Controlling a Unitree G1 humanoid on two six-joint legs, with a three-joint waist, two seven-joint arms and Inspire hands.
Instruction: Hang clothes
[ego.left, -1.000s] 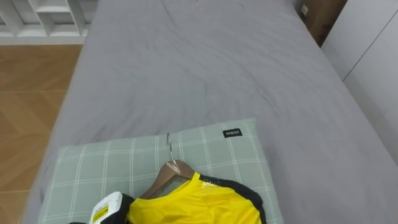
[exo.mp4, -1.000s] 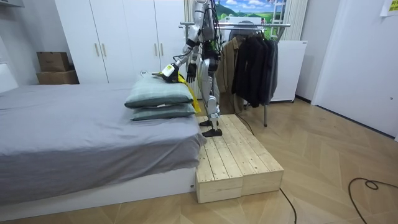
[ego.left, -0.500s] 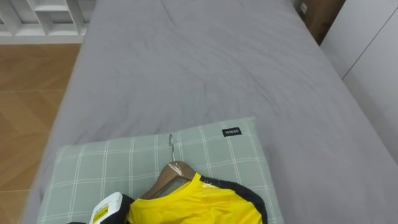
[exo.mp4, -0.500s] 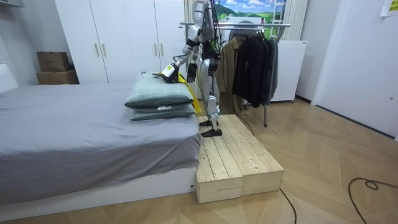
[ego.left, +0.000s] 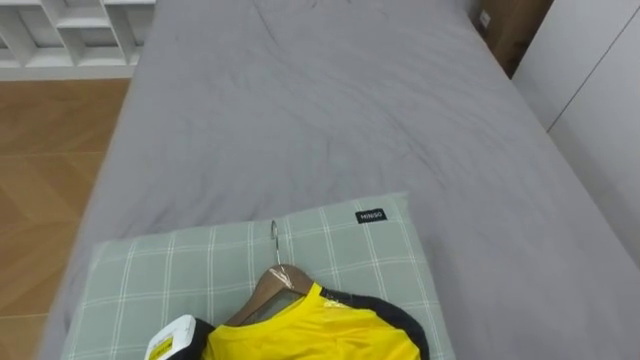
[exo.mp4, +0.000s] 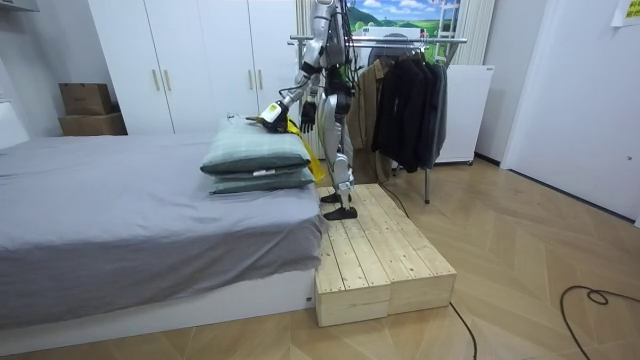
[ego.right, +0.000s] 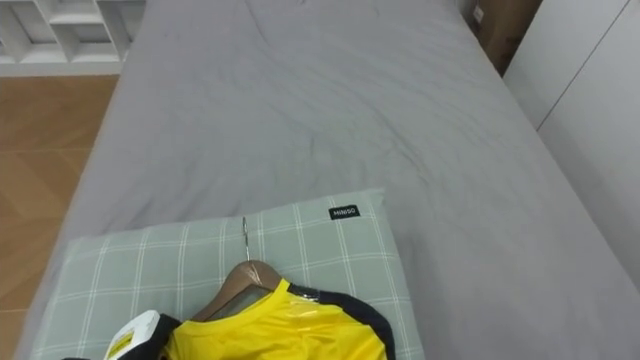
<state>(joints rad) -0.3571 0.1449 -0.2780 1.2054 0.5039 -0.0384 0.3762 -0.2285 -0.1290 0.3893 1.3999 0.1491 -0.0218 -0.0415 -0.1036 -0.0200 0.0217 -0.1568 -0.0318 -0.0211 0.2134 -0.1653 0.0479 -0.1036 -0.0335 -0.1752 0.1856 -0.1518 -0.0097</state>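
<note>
A yellow shirt with a black shoulder hangs on a wooden hanger whose metal hook points up the bed. It lies over a green checked pillow at the bottom of the eye views. My left hand holds the shirt at the hanger's left shoulder, and only its back and the white tag show. In the room view I stand on a wooden platform by the bed's foot, left arm stretched over the pillows. My right hand hangs at my side.
The grey bed stretches ahead, with wood floor and white shelves to its left. Behind me a clothes rack carries several dark garments. White wardrobes and a cardboard box stand by the wall.
</note>
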